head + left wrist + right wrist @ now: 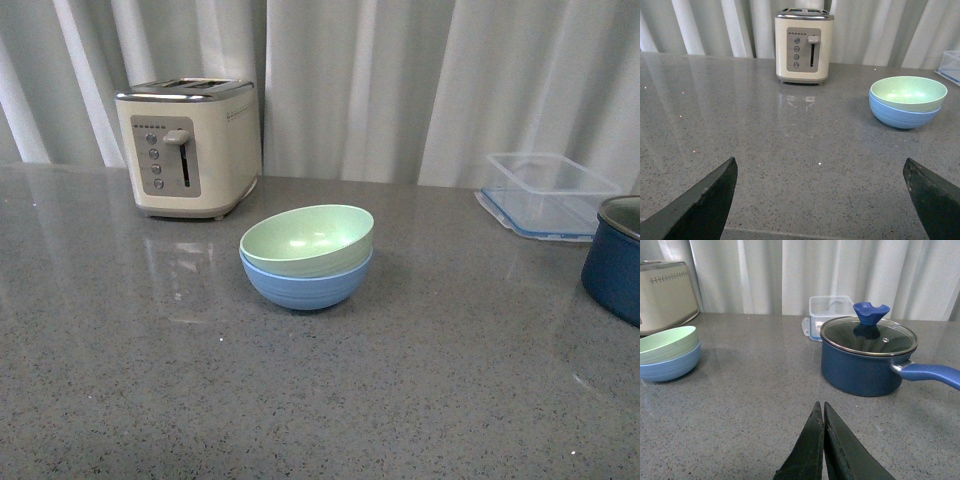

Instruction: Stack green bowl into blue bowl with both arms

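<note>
Front view: green bowl (307,238) inside blue bowl (306,284).

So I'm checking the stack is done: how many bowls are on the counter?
2. The green bowl sits nested inside the blue bowl, mid-counter, in front and to the right of the toaster. No other bowl shows in any view.
</note>
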You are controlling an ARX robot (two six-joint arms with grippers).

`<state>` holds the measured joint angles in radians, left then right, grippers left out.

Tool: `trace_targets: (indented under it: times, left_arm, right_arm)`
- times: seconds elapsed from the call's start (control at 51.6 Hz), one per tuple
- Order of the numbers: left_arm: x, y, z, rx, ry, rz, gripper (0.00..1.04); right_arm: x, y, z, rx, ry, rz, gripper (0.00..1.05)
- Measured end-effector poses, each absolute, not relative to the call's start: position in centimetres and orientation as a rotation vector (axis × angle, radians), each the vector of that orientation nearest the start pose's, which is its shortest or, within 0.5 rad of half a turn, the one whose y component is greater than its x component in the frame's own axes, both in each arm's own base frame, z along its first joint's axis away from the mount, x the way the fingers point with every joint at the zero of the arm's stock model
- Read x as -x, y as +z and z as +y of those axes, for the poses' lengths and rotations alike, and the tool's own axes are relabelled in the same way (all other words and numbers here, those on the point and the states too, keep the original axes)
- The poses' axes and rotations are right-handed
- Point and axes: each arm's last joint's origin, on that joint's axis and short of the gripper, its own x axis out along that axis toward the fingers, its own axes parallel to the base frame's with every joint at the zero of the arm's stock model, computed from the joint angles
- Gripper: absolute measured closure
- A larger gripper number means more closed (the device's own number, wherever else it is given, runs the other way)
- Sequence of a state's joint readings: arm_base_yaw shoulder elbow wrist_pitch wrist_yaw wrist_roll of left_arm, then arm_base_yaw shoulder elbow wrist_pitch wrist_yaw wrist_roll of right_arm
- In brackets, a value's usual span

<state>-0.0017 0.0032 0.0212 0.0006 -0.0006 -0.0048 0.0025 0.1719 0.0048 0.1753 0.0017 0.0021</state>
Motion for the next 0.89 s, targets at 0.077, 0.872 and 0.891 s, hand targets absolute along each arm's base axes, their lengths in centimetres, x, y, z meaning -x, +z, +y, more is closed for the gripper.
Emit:
trace_targets:
  times: [0.077,0.872,0.891]
  left_arm:
    - [-9.66,17.05,-0.01,0.005,-0.001,-0.018,0.07]
    - [-9.66,17.05,-0.01,0.005,-0.001,-0.018,0.07]
    - [-9.66,17.05,-0.01,0.005,-0.001,-0.018,0.07]
  right_arm:
    - [-10.03,16.31,0.03,-0.002,0.003,0.027,1.04]
    - [-9.76,16.51,0.03,-0.002,0.003,-0.002,0.1]
    - [-9.76,16.51,0.03,-0.002,0.003,-0.002,0.11]
